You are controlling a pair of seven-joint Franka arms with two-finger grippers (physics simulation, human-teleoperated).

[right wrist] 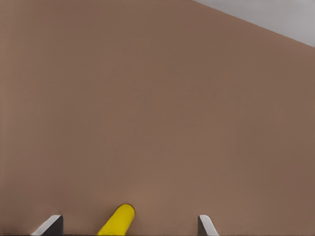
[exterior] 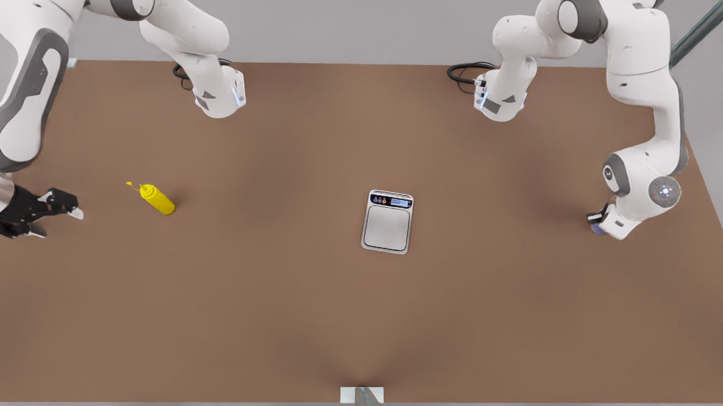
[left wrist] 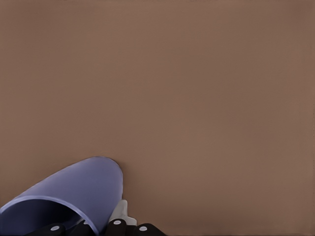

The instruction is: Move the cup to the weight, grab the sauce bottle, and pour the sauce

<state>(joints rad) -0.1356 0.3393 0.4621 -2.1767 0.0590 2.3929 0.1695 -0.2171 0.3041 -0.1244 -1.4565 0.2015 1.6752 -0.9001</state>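
Bench (exterior: 307, 322): brown, carrying every item.
Weight (exterior: 387, 222): lies flat near the bench's middle, display strip on its far edge, platform bare.
Right gripper (exterior: 62, 209): at the front view's left edge, low over the bench, fingers spread apart and holding nothing; its wrist view shows the two fingertips (right wrist: 49, 225) either side of the bottle.
Sauce bottle (exterior: 157, 199): standing upright just right of that gripper, nozzle at the top.
Left gripper (exterior: 597, 222): at the front view's right, down at the bench, clamped on the cup.
Cup (left wrist: 74, 194): lavender-blue, tilted in the fingers, well apart from the weight.
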